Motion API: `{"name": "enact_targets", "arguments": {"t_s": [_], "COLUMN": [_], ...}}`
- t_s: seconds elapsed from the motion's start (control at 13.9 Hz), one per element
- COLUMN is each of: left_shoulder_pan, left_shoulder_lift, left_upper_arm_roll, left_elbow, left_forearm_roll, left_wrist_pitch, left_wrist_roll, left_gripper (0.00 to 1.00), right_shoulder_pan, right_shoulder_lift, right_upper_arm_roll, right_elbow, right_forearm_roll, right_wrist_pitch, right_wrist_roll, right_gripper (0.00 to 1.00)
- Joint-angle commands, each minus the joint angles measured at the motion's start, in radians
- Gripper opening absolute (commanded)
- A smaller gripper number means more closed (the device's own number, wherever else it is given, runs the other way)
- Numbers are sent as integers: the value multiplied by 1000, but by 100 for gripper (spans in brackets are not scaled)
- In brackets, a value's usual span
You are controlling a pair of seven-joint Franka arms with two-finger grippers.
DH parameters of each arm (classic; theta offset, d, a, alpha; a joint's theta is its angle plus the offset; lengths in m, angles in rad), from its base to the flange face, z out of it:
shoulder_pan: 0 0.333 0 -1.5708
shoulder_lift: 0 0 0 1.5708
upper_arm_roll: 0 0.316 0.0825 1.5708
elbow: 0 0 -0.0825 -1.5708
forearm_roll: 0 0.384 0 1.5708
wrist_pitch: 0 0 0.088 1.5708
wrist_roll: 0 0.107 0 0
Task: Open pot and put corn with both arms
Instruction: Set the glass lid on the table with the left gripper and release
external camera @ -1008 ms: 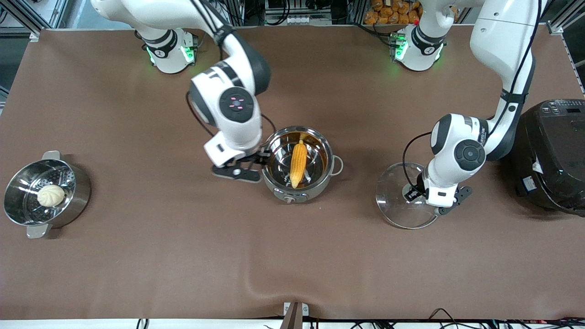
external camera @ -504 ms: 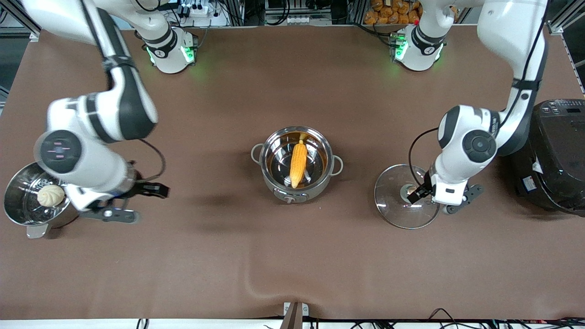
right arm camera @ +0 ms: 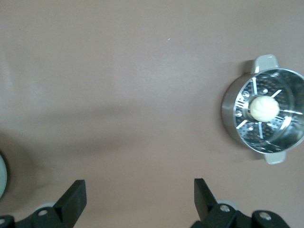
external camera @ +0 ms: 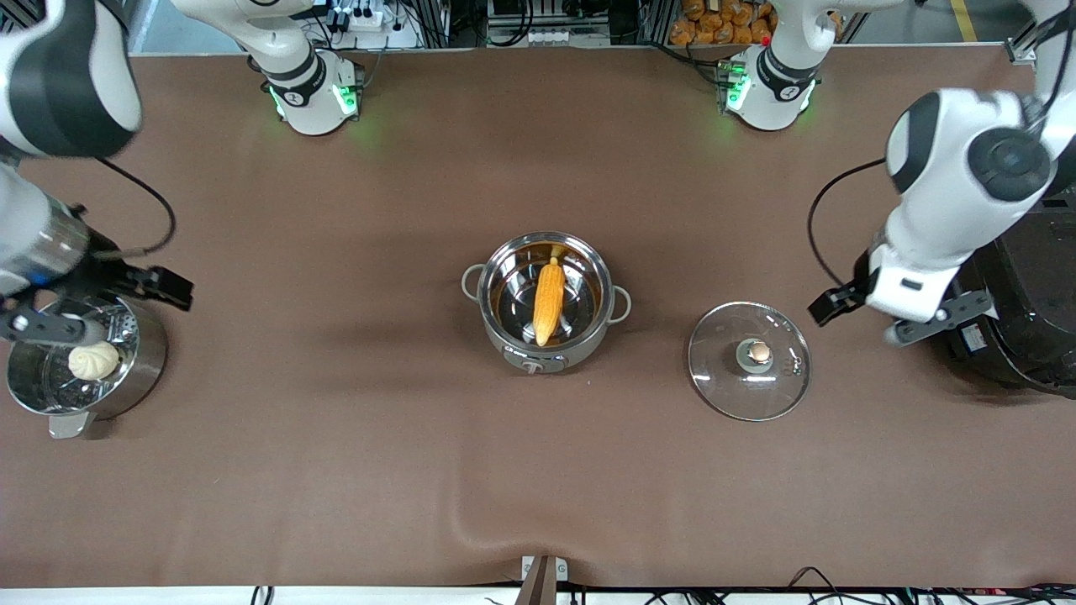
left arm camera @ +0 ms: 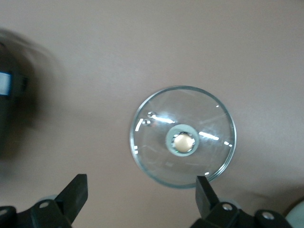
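Corn (external camera: 549,301) in pot (external camera: 545,303), mid-table. Lid (external camera: 749,360) on table beside pot, toward left arm's end. Bun (external camera: 92,360) in steamer pot (external camera: 80,357), right arm's end.

Two white robot arms with black joint sections stand on white bases (external camera: 309,88) lit by green lights at frame top; black cables loop from each wrist toward black two-finger hands, screws visible at the finger mounts.
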Motion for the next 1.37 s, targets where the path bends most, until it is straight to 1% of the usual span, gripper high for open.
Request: {"name": "enact_targets", "arguments": {"t_s": [0.0,0.07,0.14,0.22,0.29,0.43,0.65,0.79,0.86,0.94,1.3], "left_shoulder_pan": [46,54,65,86,92,92,97,94,91,88,77], "left_shoulder_lift": [-43,-51,-56,-66,-79,-90,-88,-83,-83,-82,-73], "left_upper_arm_roll": [-10,-10,-9,-9,-10,-7,-7,-7,-7,-7,-4], "left_elbow": [36,64,100,136,163,228,347,424,441,443,464], "left_forearm_roll": [5,-7,-28,-35,-36,-38,-145,-168,-161,-161,-150], "left_wrist_pitch": [-102,-153,-197,-246,-300,-387,-495,-613,-665,-688,-690], "left_wrist_roll": [125,203,266,317,355,421,476,535,544,556,559], "left_gripper": [100,100,100,100,100,100,100,100,100,100,100], "right_shoulder_pan": [-65,-83,-93,-111,-122,-117,-120,-125,-129,-134,-153], "right_shoulder_lift": [-89,-110,-141,-184,-213,-215,-216,-210,-210,-212,-207], "right_upper_arm_roll": [19,21,19,18,19,24,21,19,19,19,19], "right_elbow": [-70,-93,-135,-205,-256,-244,-229,-201,-196,-196,-182], "right_forearm_roll": [11,14,48,88,94,81,61,53,57,56,53], "right_wrist_pitch": [-9,1,39,92,125,94,65,19,13,13,10], "right_wrist_roll": [-109,-120,-120,-122,-126,-133,-152,-163,-163,-163,-162], "right_gripper": [100,100,100,100,100,100,100,100,100,100,100]}}
